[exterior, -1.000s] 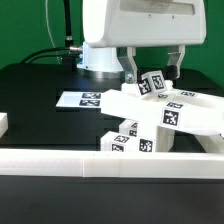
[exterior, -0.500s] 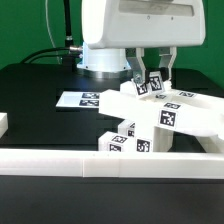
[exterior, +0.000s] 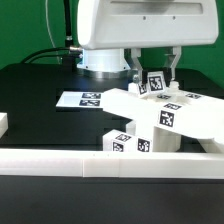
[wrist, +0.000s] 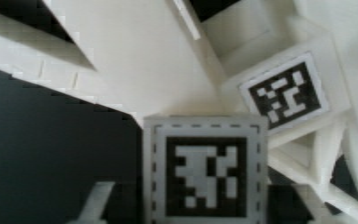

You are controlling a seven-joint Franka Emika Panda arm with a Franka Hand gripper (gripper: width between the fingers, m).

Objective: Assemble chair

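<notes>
Gripper pinching tagged post atop chair parts, heaped beside wall. Best lift straight, slowly; keep post upright, watch neighbouring slabs snagging.

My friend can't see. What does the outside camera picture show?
A white robot gripper is closed on a small tagged white chair part at the top of a pile of white chair parts. They sit on a black table, behind a low white wall.

I see my tool clamped on a tagged chair post amid white chair slabs on the tabletop.
</notes>
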